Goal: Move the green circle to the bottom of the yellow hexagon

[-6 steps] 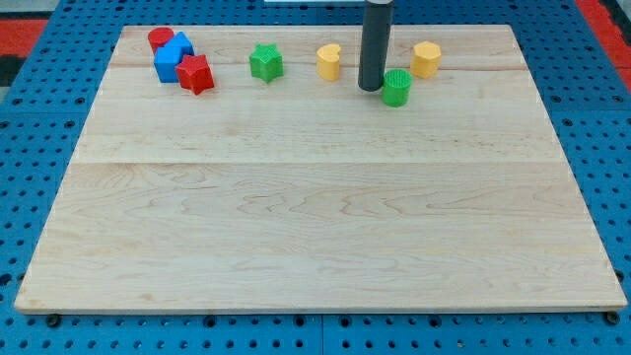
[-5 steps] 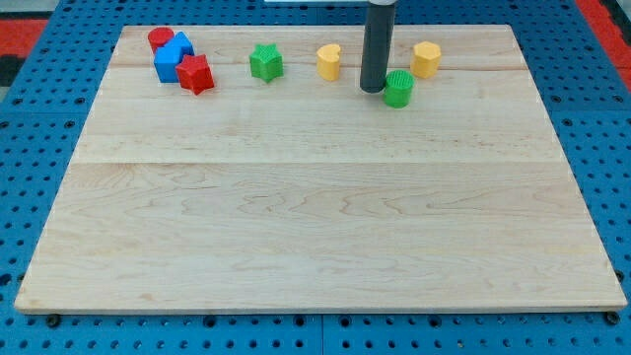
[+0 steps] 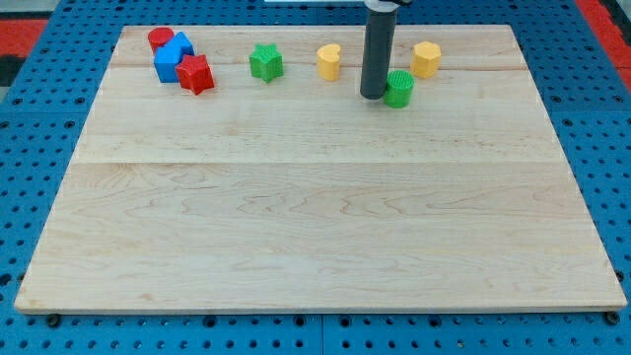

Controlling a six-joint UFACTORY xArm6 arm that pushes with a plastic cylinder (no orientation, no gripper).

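Note:
The green circle [image 3: 399,89] is a small green cylinder near the view's top, right of centre. The yellow hexagon [image 3: 426,59] sits up and to the right of it, a short gap between them. My tip [image 3: 373,96] rests on the board right against the green circle's left side; the dark rod rises from it out of the view's top.
A yellow heart [image 3: 329,61] and a green star [image 3: 265,62] lie left of the rod along the top. A red star [image 3: 196,73], blue blocks [image 3: 171,57] and a red circle [image 3: 160,38] cluster at the top left. The wooden board [image 3: 315,217] lies on a blue pegboard.
My tip has moved slightly down and to the right, and the green circle has shifted a little to the right with it.

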